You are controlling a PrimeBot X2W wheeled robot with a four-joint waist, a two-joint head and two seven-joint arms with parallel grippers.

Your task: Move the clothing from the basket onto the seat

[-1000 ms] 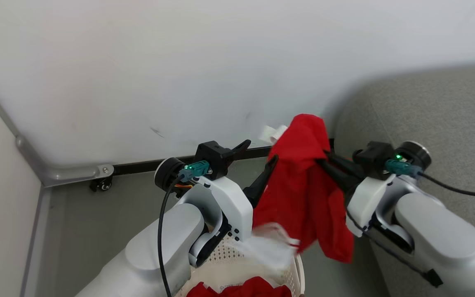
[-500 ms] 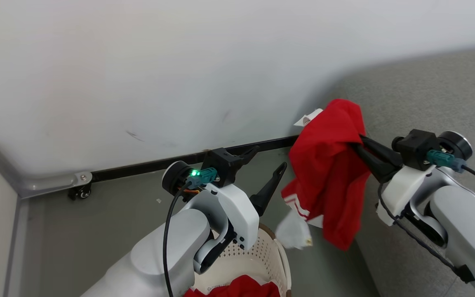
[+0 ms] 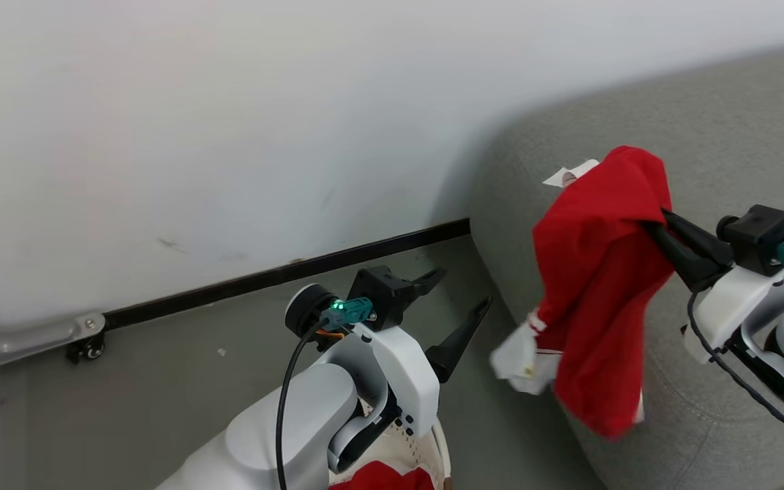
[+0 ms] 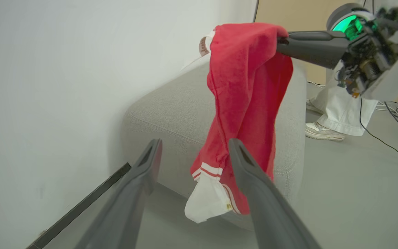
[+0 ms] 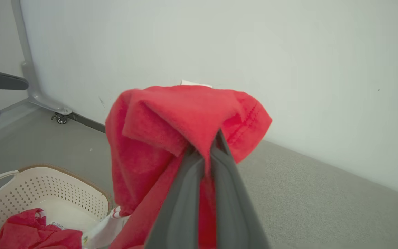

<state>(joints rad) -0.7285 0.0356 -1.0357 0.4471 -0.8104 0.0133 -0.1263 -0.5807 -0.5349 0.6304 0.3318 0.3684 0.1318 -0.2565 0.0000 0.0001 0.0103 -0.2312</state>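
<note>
A red garment with white striped trim (image 3: 599, 272) hangs from my right gripper (image 3: 656, 219), which is shut on its top fold. The cloth dangles against the rounded near edge of the grey seat (image 3: 719, 122), above the floor. In the right wrist view the fingers pinch the fabric (image 5: 185, 117) at my right gripper (image 5: 204, 149). My left gripper (image 3: 460, 289) is open and empty, left of the garment. In its own view my left gripper (image 4: 195, 145) frames the hanging garment (image 4: 244, 90). The cream basket (image 5: 52, 193) sits low, with another red garment (image 5: 35, 233) inside.
A white wall runs behind, with a black baseboard (image 3: 283, 272) along the grey floor. A metal frame foot with a caster (image 3: 86, 347) stands at the left. Beyond the seat a person's shoe (image 4: 325, 132) rests on the floor near loose cables (image 4: 389, 145).
The head camera has swung right. My right gripper has carried the red garment rightward, from above the basket to the seat's edge. The left gripper stays open.
</note>
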